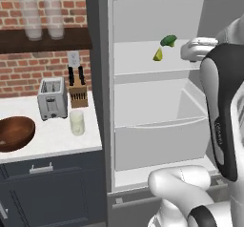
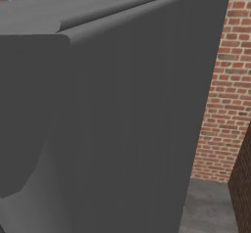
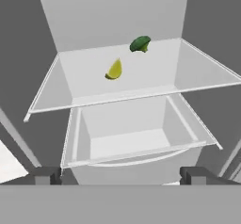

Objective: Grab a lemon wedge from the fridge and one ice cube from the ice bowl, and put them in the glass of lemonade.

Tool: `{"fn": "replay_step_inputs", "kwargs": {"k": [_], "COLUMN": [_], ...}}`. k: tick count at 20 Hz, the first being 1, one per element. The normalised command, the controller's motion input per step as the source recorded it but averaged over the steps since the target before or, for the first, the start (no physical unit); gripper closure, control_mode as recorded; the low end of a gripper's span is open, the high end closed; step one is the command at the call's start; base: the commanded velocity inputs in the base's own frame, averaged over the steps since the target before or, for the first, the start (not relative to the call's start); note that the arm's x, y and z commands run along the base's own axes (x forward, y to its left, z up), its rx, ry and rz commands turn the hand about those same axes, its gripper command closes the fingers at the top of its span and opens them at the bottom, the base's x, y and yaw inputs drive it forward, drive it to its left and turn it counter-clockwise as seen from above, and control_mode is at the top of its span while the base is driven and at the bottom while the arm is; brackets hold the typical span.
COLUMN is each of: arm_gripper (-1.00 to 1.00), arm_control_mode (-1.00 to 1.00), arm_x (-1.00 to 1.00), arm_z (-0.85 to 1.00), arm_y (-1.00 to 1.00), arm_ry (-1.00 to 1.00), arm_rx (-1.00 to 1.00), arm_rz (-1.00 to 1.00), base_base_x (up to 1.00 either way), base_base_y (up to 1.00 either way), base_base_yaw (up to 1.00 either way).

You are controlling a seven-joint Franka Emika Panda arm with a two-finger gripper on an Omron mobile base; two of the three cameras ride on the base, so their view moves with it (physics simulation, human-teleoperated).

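Fridge (image 1: 157,126) open, white interior w/ shelves. On upper shelf (image 3: 94,89): lemon wedge (image 3: 114,70), yellow-green, toward middle, and broccoli floret (image 3: 140,44) just behind it to the right, nearer back wall; the two close but apart. Below shelf, pale drawer bin (image 3: 132,143), nothing visible inside.

Gripper (image 3: 120,176) in front of fridge opening, about level w/ upper shelf, jaws spread wide, nothing between them; dark fingertips (image 3: 44,175) at far left and right of hand view. Well short of wedge.

Left base view adds counter (image 1: 52,135) left of fridge: ice bowl (image 1: 14,133), dark wood, at left edge, contents not discernible; glass of lemonade (image 1: 77,122) near counter's right end, pale liquid inside; toaster (image 1: 52,98) behind glass, knife block (image 1: 77,91) beside toaster. Two frosted jars (image 1: 43,18) on wall shelf above.

Right base view: dark grey fridge door panel (image 2: 108,119) up close, brick wall (image 2: 225,80) at right.
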Motion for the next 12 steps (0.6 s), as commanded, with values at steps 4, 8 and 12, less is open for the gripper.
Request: {"fn": "replay_step_inputs", "kwargs": {"k": [4,8,12], "arm_gripper": [-1.00,-1.00,-1.00], "arm_control_mode": [-1.00,-1.00,-1.00], "arm_x": [0.74,0.94,1.00], "arm_z": [-0.09,-0.24,-0.48], "arm_y": [-0.10,0.00,0.00], "arm_ry": [0.00,0.00,0.00], "arm_rx": [0.00,0.00,0.00], "arm_rz": [0.00,0.00,0.00], "base_base_x": [0.00,0.00,0.00], "base_base_y": [0.00,0.00,0.00], "base_base_yaw": [0.00,0.00,0.00]}}
